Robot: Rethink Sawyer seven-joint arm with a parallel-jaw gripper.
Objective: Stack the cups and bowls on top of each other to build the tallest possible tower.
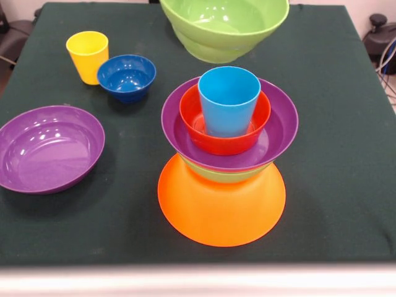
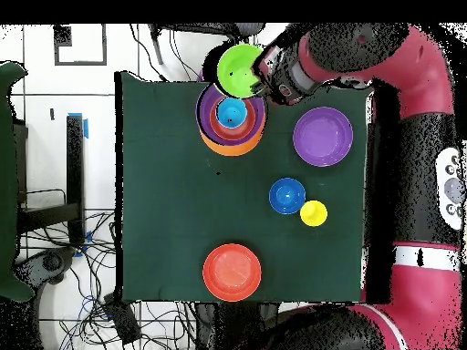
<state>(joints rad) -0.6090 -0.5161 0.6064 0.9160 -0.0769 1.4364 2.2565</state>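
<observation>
The tower (image 1: 221, 154) stands near the table's front: an upturned orange bowl (image 1: 219, 207), a green bowl's rim, a purple bowl (image 1: 278, 127), a red-orange bowl (image 1: 195, 120) and the light blue cup (image 1: 229, 99) on top. It also shows in the overhead view (image 2: 231, 117). A large green bowl (image 1: 224, 25) hangs in the air above the tower. In the overhead view my gripper (image 2: 263, 77) is at the rim of this green bowl (image 2: 237, 68) and holds it. The gripper itself does not show in the front view.
A yellow cup (image 1: 88, 55) and a small dark blue bowl (image 1: 126, 77) stand at the back left. A second purple bowl (image 1: 49, 148) lies at the left. A red-orange bowl (image 2: 232, 272) sits near the robot's side of the dark green table (image 1: 334, 93).
</observation>
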